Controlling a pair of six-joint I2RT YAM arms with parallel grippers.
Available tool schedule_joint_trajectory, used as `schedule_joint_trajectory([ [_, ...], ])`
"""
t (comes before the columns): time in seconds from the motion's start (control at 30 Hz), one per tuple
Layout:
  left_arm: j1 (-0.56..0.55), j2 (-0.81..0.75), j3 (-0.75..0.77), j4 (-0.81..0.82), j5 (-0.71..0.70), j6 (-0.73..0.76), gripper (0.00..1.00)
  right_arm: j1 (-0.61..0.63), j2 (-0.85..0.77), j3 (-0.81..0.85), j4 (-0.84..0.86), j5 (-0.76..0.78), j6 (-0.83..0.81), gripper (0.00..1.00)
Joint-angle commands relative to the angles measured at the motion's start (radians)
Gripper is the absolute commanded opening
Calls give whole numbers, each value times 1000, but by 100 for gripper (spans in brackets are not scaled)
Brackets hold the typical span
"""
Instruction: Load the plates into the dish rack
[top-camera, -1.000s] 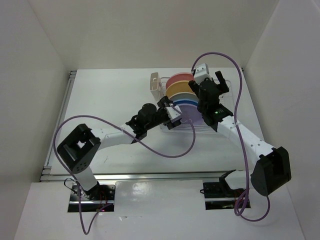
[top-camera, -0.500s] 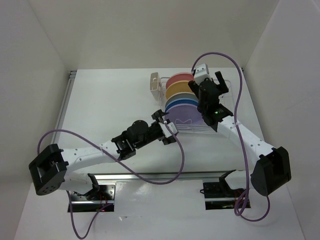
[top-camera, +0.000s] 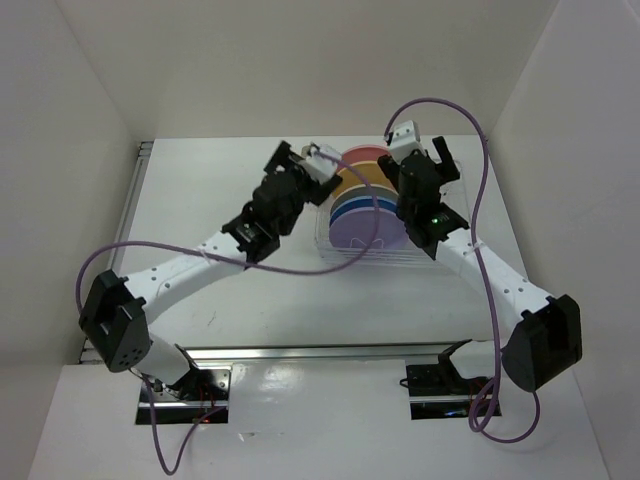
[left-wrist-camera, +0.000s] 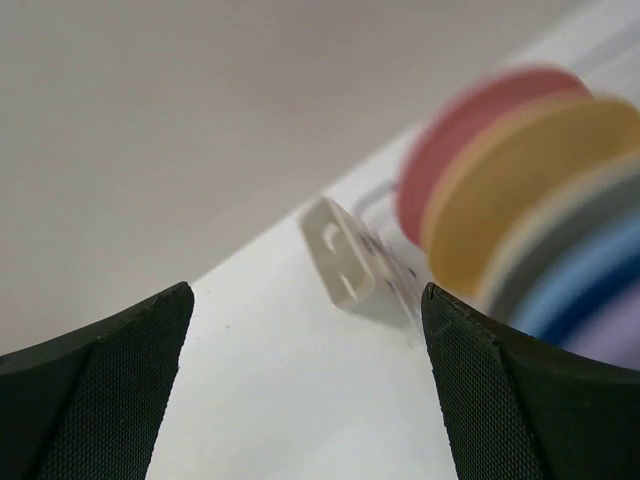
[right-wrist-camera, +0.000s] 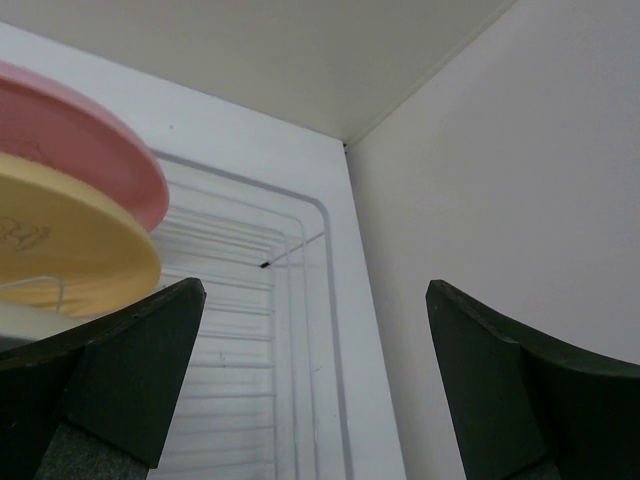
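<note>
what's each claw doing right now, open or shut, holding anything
left claw: open, holding nothing
right claw: open, holding nothing

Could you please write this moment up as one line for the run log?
plates: five upright in rack | left gripper: open, empty, near holder | right gripper: open, empty, above rack | stage: loading looks done

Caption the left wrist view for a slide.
Open, empty left gripper faces the cutlery holder and the plates standing in a row.
</note>
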Motion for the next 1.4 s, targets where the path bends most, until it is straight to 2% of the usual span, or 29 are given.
schedule_joint_trajectory([
  [0.0, 103, 32, 178, -49, -37, -73, 100, 6, -37, 154, 62, 44, -75, 100],
  [0.13, 184, 60, 271, -11, 58, -116, 100, 6, -23, 305, 261, 15, -244, 100],
  [0.23, 229, 102, 391, -67, 122, -137, 100, 6, 37, 433, 346, -17, -307, 100],
  [0.4, 250, 196, 595, -170, 73, -139, 100, 6, 121, 597, 416, -41, -329, 100],
  [0.5, 303, 236, 679, -287, 136, -245, 100, 6, 163, 687, 401, -87, -287, 100],
  [0.6, 349, 202, 650, -291, 173, -352, 100, 6, 184, 687, 352, -88, -235, 100],
  [0.67, 370, 202, 676, -347, 198, -366, 100, 6, 184, 661, 247, -63, -172, 100],
  [0.73, 382, 202, 692, -411, 189, -375, 100, 6, 172, 626, 211, -26, -99, 100],
  [1.03, 404, 75, 535, -328, 212, -412, 100, 6, 140, 618, 254, -35, -134, 100],
  [1.2, 404, 64, 551, -344, 146, -432, 100, 15, 129, 584, 249, -26, -140, 100],
  [1.37, 404, 144, 681, -482, 112, -473, 100, 33, 74, 502, 384, -35, -210, 100],
])
